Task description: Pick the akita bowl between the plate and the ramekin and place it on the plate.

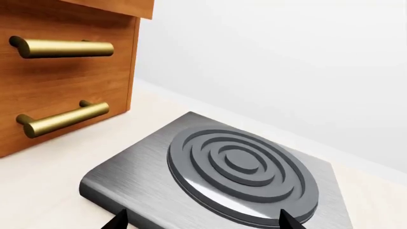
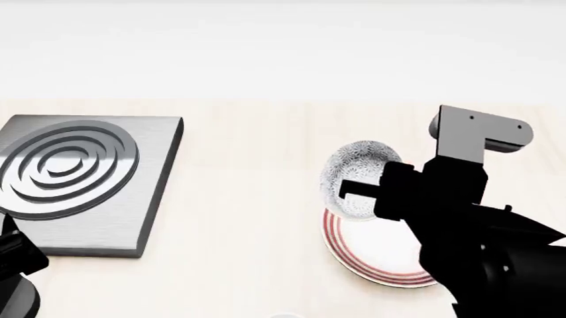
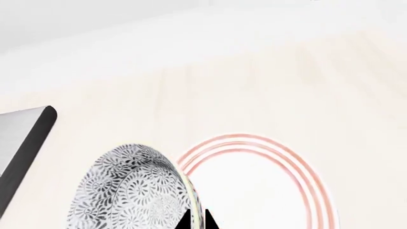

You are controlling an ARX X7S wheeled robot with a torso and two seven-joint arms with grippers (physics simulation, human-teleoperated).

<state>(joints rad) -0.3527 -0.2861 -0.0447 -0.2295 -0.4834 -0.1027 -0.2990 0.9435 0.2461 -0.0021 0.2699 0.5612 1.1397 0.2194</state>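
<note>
The akita bowl was held tilted on edge above the plate's far rim, its speckled inside turned to the right wrist camera. The right gripper was clamped on the bowl's rim, one finger inside and one outside. Judged stiff, glazed, slippery and breakable; a pinch on the thin wall suited it, though a loose hold might let it swing. The plate lay flat directly below the bowl. The burner plate sat well apart from the plate. The left gripper hovered over it, fingers apart, holding nothing.
</note>
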